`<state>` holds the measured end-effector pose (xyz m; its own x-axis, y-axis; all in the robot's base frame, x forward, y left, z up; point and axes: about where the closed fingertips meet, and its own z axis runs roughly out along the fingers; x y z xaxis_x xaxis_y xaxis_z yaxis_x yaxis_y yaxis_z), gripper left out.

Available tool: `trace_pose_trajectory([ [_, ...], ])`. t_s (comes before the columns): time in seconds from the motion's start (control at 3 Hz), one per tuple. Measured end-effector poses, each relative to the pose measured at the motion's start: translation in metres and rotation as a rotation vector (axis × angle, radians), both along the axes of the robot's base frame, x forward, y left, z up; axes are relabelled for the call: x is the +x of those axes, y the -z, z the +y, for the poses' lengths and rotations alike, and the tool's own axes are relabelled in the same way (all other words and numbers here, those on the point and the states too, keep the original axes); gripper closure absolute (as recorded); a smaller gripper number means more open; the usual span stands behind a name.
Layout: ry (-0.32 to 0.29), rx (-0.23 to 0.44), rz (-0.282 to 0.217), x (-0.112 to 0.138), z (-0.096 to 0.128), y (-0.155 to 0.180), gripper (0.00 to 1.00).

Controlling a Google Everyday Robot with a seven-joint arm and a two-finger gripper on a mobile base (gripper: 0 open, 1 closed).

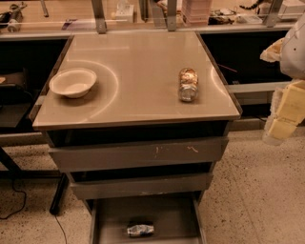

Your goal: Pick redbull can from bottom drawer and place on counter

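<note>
The redbull can (140, 230) lies on its side on the floor of the bottom drawer (167, 217), which is pulled out toward me. Above it the beige counter (143, 62) tops the grey cabinet. My gripper (286, 116) hangs at the right edge of the view, to the right of the counter and well above the open drawer, away from the can. Nothing shows in it.
A white bowl (73, 82) sits on the counter's left side. A clear jar (188, 84) with golden-brown contents lies toward the right. The two upper drawers (138, 153) are pushed in. A cluttered bench (143, 14) runs behind. Speckled floor (257, 200) lies right of the cabinet.
</note>
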<state>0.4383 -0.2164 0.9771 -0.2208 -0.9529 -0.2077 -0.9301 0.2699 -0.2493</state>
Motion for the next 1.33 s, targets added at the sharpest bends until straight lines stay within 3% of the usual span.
trace_pose_trajectory([
  [0.67,-0.001,-0.007,-0.022,0.002,-0.004,0.004,0.00],
  [1.0,0.015,0.020,-0.001,-0.007,-0.004,0.045,0.00],
  [1.33,0.040,0.033,0.088,-0.017,-0.007,0.127,0.00],
])
